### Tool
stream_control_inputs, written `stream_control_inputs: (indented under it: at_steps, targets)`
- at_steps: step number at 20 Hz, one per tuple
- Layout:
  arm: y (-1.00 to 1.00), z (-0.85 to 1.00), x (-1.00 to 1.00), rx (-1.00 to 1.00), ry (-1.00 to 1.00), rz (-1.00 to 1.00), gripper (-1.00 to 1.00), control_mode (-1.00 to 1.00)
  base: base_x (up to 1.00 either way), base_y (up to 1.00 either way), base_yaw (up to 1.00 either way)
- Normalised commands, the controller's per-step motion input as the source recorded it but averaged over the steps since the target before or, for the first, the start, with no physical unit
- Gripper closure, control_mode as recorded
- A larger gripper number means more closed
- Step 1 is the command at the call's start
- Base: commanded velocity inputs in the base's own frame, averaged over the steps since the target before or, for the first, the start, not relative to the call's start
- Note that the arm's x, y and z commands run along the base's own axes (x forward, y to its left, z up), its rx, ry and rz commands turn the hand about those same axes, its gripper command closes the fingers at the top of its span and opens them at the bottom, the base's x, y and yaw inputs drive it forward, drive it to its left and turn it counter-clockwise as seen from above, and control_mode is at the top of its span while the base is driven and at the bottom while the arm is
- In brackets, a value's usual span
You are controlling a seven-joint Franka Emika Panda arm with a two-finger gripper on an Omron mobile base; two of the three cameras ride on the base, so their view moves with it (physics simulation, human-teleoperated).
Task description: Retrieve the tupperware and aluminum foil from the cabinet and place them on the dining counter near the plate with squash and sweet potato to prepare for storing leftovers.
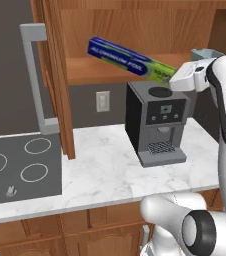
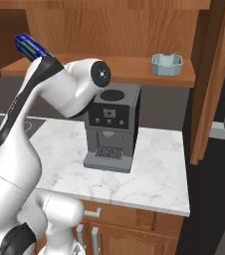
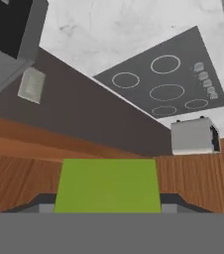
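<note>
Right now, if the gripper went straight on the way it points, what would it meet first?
Nothing new: the gripper already holds the aluminum foil by its green end. Beyond the box, its line seems to run along the cabinet shelf, toward the door; depth is unclear.

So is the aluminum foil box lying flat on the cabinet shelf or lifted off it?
Lifted. The aluminum foil box hangs tilted in the air, its green end in the gripper, above the shelf.

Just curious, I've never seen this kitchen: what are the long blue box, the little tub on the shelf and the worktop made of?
Aluminum foil box: likely printed cardboard, glossy blue with a lime end. Tupperware: probably matte plastic, pale blue-grey. Counter: looks like polished marble, white with grey veins.
</note>
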Motion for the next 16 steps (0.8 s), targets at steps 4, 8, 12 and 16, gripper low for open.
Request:
stream_control_inputs:
  at_steps: [4,8,12,16]
  targets:
    - [-0.18,0.2,-1.0,-0.03,0.29,-0.09,1.0,-1.0,0.0,0.0,0.0]
    - [-0.01,0.04,-0.25,-0.01,0.06,-0.02,1.0,1.0,-0.75,-0.02,-0.06]
    - [0.0,0.0,0.0,0.0,0.0,0.0,1.0,1.0,-1.0,-0.25,-0.04]
    - [0.0,0.0,0.0,0.0,0.0,0.0,1.0,1.0,-1.0,-0.02,0.05]
